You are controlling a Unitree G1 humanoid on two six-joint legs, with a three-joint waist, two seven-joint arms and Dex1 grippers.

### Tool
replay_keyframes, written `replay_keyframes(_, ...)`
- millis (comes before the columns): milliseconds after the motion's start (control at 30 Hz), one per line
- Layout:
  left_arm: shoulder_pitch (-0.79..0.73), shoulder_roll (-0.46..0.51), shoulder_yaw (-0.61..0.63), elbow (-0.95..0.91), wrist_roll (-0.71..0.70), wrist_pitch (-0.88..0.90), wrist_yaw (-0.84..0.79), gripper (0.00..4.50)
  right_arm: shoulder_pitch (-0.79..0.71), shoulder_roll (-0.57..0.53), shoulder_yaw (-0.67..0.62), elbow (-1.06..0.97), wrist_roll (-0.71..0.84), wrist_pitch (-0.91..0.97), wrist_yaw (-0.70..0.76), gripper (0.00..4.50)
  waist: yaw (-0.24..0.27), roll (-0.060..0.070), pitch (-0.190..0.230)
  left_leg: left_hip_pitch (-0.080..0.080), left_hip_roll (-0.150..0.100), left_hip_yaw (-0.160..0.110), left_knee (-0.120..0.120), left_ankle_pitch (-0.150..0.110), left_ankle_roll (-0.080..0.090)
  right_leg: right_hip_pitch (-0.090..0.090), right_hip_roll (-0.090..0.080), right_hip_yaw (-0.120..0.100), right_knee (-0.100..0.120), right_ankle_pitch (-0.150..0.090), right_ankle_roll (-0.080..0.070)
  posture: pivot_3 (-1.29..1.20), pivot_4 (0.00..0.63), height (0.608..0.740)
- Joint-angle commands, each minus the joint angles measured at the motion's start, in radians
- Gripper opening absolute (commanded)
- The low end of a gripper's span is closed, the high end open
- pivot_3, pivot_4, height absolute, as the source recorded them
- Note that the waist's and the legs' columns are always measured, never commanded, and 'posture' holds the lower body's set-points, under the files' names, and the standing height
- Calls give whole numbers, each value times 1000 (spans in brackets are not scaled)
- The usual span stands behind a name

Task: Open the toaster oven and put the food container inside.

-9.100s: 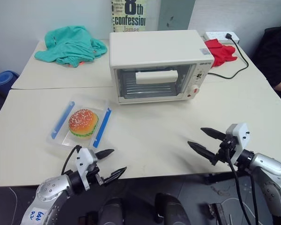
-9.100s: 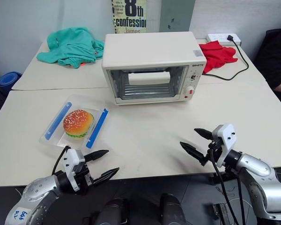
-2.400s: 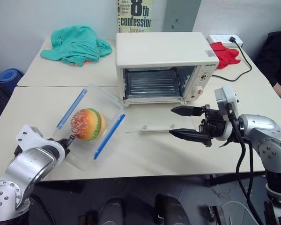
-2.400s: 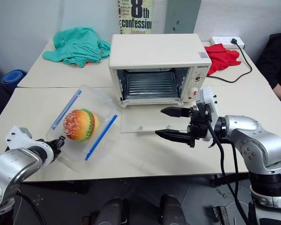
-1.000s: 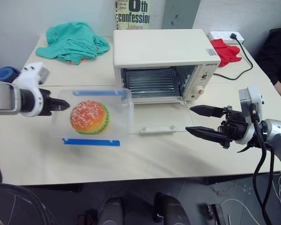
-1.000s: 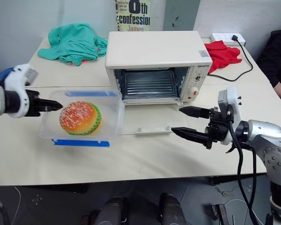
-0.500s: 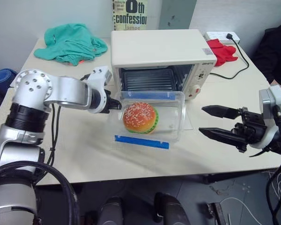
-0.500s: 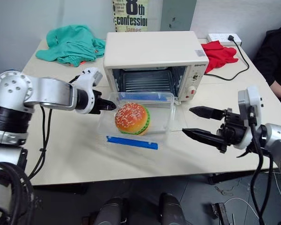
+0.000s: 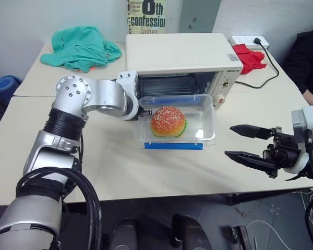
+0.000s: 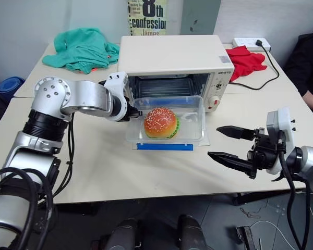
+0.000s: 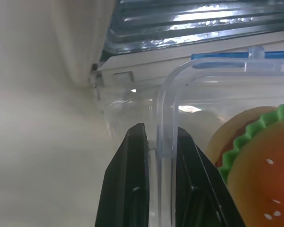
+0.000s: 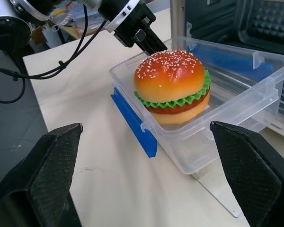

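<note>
1. Clear plastic is what you should watch: the food container (image 9: 176, 123), with its toy hamburger (image 9: 168, 122), has crossed from the table's nine-o'clock side to the middle since earlier. It now hangs just in front of the toaster oven (image 9: 181, 56), above the dropped glass door (image 12: 217, 182).
2. That leaves the opening done and only the insertion to go. As I judge it, you need a push toward twelve o'clock, onto the wire rack (image 11: 189, 21).
3. Your left gripper (image 11: 152, 147) is pinched on the container's wall at a corner, one black finger inside and one outside. The grip sits at the container's nine-o'clock end.
4. Your left arm reaches in from nine o'clock, elbow bent, the forearm passing in front of the oven's left edge.
5. Your right gripper (image 9: 252, 144) has drawn back toward four o'clock. It hovers well apart from the container, fingers spread wide and empty, pointing toward nine o'clock.
6. The near blue clip (image 9: 173, 146) faces six o'clock, so the container goes in long side first.
</note>
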Motion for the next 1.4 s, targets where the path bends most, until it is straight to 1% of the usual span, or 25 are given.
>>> replay_keyframes(33,-38,-19,67,-7,57,-10,11,1479,-20,21,8,-22,-13,-33,-40,4500,1,0,0,0,0,0,0,0,0,0,0,0,0,0,0,0,150,740)
replay_keyframes(133,-45,-30,100,-12,104,8,0,2439,-18,34,10,-31,-9,-32,-68,4500,2,0,0,0,0,0,1,1,0,0,0,0,1,0,0,0,150,740)
replay_keyframes(167,-48,-25,109,-21,128,16,-18,2742,-16,37,11,-36,-9,-31,-76,4500,2,0,0,0,0,0,1,1,0,0,0,0,0,0,0,0,150,740)
replay_keyframes(200,-52,-12,114,-49,181,25,-75,3051,-13,39,11,-41,-8,-30,-84,4500,2,0,0,0,0,0,0,1,0,0,0,0,0,0,0,0,150,740)
replay_keyframes(267,-46,0,150,-72,211,37,-133,3051,-9,41,9,-49,-2,-26,-98,4500,3,0,0,0,0,0,0,1,0,0,0,0,0,0,0,0,150,740)
replay_keyframes(333,-31,27,179,-131,256,58,-297,3051,-5,39,4,-60,10,-16,-113,4500,2,0,0,0,0,0,0,1,0,0,0,0,0,0,0,0,150,740)
replay_keyframes(467,65,99,304,-271,248,72,-688,3051,6,32,-3,-89,39,12,-141,4500,-3,0,0,0,0,1,-1,0,0,0,0,0,-1,0,0,0,150,740)
replay_keyframes(500,107,125,350,-315,254,60,-840,3051,7,35,-5,-95,57,21,-148,4500,-6,1,0,0,0,1,-1,0,0,-1,0,0,-1,0,0,0,150,740)
replay_keyframes(567,238,206,417,-415,347,-23,-1211,2659,15,46,0,-103,95,41,-159,4117,-12,1,0,1,1,2,-3,0,0,-1,1,0,0,0,-1,0,150,740)
replay_keyframes(633,398,291,413,-482,473,-114,-1542,2184,32,50,27,-117,105,49,-154,3612,-18,2,-1,1,1,2,-3,0,-1,-2,1,0,0,-1,-2,0,150,740)
replay_keyframes(700,523,354,383,-546,578,-203,-1796,1551,30,55,59,-127,108,56,-168,2935,-17,2,-1,3,1,2,-3,0,-2,-1,1,-1,2,-2,-4,0,150,740)
replay_keyframes(733,567,377,370,-574,619,-239,-1894,1227,24,58,69,-128,112,61,-178,2581,-17,2,-1,2,1,2,-3,0,-1,-2,1,-1,1,-2,-4,0,150,740)
replay_keyframes(767,606,399,355,-600,659,-275,-1986,944,19,63,78,-130,117,63,-185,2278,-12,2,-1,2,1,2,-3,0,-1,-1,1,-1,1,-2,-4,0,150,740)
replay_keyframes(800,638,417,339,-623,695,-299,-2054,578,16,66,85,-132,120,65,-188,1861,-6,2,-1,1,1,2,-2,-1,0,-1,1,-1,0,-1,-4,0,150,740)
replay_keyframes(833,677,431,299,-649,763,-345,-2111,283,11,73,110,-132,103,62,-195,1528,-1,2,-1,0,1,1,-2,-2,2,-1,1,-1,-2,-1,-5,0,150,740)
replay_keyframes(867,703,439,271,-667,813,-378,-2151,4,8,78,127,-132,91,60,-201,1185,2,2,-1,0,2,1,-2,-3,5,-1,1,-1,-5,0,-6,0,150,740)
replay_keyframes(967,729,425,191,-688,946,-458,-2203,0,9,92,190,-124,45,49,-208,164,2,2,-1,-1,1,2,-2,-6,9,1,0,-1,-9,1,-8,0,150,740)
replay_keyframes(1000,729,418,173,-687,976,-472,-2212,0,8,97,205,-121,34,46,-211,14,1,2,-1,-1,1,2,-2,-6,10,1,0,-1,-11,1,-8,0,150,740)
replay_keyframes(1067,705,358,111,-641,1075,-503,-2165,0,-2,112,267,-101,-30,31,-225,14,0,2,-1,-3,1,2,-1,-7,11,0,0,-1,-11,2,-6,0,150,740)
replay_keyframes(1100,686,308,65,-598,1164,-540,-2104,0,-21,127,307,-73,-90,20,-258,14,1,3,-1,-3,1,2,-1,-7,11,0,0,-1,-11,3,-5,0,150,740)
replay_keyframes(1167,664,242,21,-552,1264,-569,-2040,0,-49,149,350,-36,-164,5,-299,14,0,3,-1,-3,1,2,0,-7,12,0,0,-1,-10,4,-2,0,150,740)
replay_keyframes(1267,640,148,17,-550,1283,-549,-2005,0,-105,201,359,2,-190,-16,-322,14,-5,3,-1,-6,1,3,2,-7,12,-2,0,-1,-9,5,-1,0,150,740)
replay_keyframes(1400,600,30,26,-514,1340,-558,-1923,0,-162,243,391,71,-282,-77,-332,14,-2,3,-1,-9,1,2,3,-6,11,-7,1,-1,-5,5,0,0,150,740)
